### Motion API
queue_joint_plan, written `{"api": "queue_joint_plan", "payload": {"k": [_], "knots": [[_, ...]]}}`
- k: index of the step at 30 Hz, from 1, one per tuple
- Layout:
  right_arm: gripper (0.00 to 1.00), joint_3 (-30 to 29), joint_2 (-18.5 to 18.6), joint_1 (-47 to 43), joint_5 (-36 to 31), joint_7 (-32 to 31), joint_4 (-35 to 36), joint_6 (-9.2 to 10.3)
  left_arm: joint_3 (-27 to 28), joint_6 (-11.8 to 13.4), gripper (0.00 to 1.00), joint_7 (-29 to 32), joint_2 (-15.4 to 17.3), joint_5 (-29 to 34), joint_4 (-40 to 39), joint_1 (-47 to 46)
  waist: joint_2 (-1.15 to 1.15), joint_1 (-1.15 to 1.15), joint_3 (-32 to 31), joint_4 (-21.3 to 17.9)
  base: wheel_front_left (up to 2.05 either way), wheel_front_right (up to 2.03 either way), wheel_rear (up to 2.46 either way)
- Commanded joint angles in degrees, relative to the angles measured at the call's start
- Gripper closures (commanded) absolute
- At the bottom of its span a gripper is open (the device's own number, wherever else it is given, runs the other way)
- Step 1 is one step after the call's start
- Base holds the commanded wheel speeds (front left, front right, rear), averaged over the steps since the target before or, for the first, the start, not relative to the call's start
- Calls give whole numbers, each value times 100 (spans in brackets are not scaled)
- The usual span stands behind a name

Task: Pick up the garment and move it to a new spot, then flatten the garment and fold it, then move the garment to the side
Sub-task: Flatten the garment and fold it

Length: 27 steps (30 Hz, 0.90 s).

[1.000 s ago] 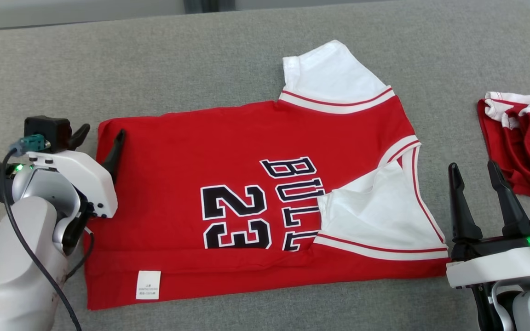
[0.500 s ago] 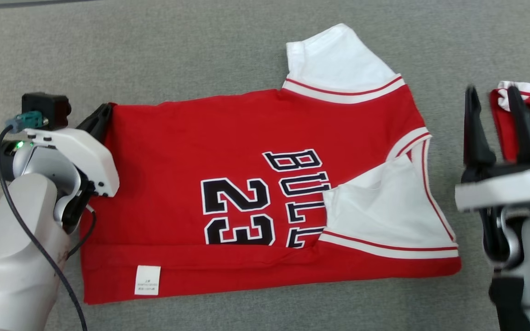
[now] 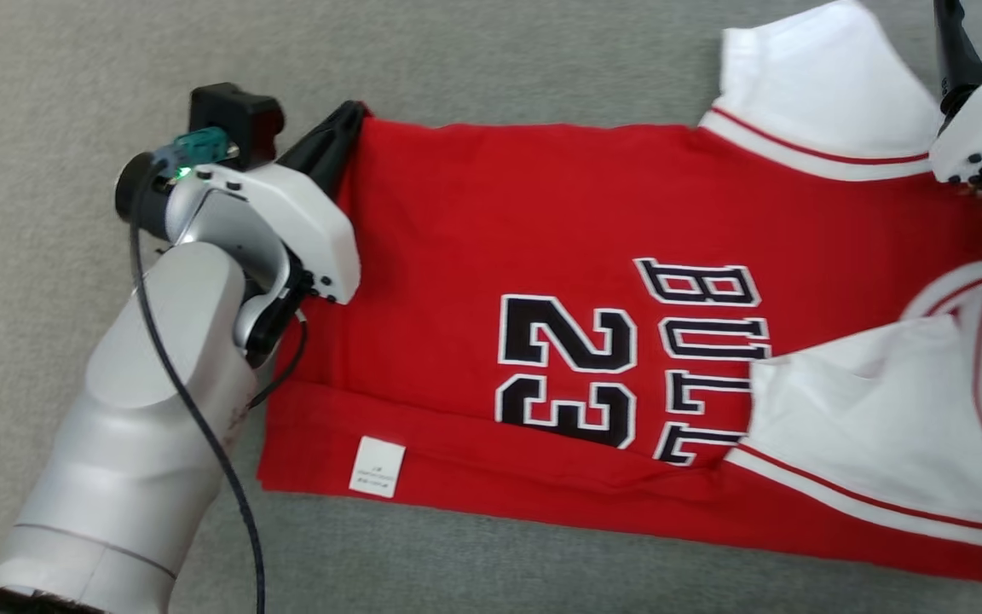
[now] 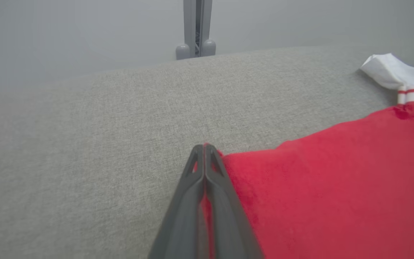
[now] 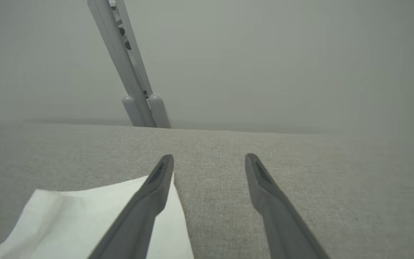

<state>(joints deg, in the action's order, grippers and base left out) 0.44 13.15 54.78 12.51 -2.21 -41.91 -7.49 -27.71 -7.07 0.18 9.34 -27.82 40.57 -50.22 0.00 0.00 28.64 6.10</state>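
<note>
The garment [image 3: 542,213] is a red jersey with white sleeves and "23" on it, lying flat with its near edge folded up. My left gripper [image 3: 346,119] is shut on the garment's far left corner. In the left wrist view the gripper [image 4: 204,147] has its fingers pressed together, with red cloth [image 4: 336,180] showing between them. At the head view's top right, my right arm's white wrist [image 3: 981,119] sits beside the far white sleeve [image 3: 815,94]. The right gripper [image 5: 210,158] is open, its left finger over the edge of the sleeve [image 5: 84,216].
The garment rests on a wide grey fabric surface [image 3: 73,102]. A grey metal post [image 4: 195,28] stands beyond the surface's far edge and also appears as a post [image 5: 135,72] in the right wrist view.
My left gripper closed on the garment's far left corner. The right arm swung forward to the far white sleeve. The head camera shifted, so the whole picture moved right.
</note>
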Motion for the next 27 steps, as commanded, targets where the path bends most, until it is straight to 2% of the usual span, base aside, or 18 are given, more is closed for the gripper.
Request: {"api": "queue_joint_plan", "payload": {"k": [1,8,11,14,21,27], "knots": [[0,142,94,308,-4,-296,-288,-2,-96,-38,100,-81,-65,21,34,-169,0,0,285,394,0,0,0],[0,835,291,892,216,-1091,-1057,-2,-310,-45,100,-284,-223,-100,201,-371,0,0,390,580,0,0,0],[0,1050,293,933,410,-1248,-1226,-2,-364,-48,100,-352,-243,-163,282,-424,0,0,396,580,0,0,0],[100,1259,348,988,641,-1249,-1209,-2,-383,-49,100,-436,-209,-221,345,-480,0,0,382,539,0,0,0],[100,1564,516,871,1027,-809,-861,-1,-354,-40,100,-620,-34,-310,342,-389,0,0,252,363,0,0,0],[100,1942,687,158,1547,-384,29,-1,-294,99,100,-842,286,-310,6,34,0,0,-14,91,0,0,0]]}}
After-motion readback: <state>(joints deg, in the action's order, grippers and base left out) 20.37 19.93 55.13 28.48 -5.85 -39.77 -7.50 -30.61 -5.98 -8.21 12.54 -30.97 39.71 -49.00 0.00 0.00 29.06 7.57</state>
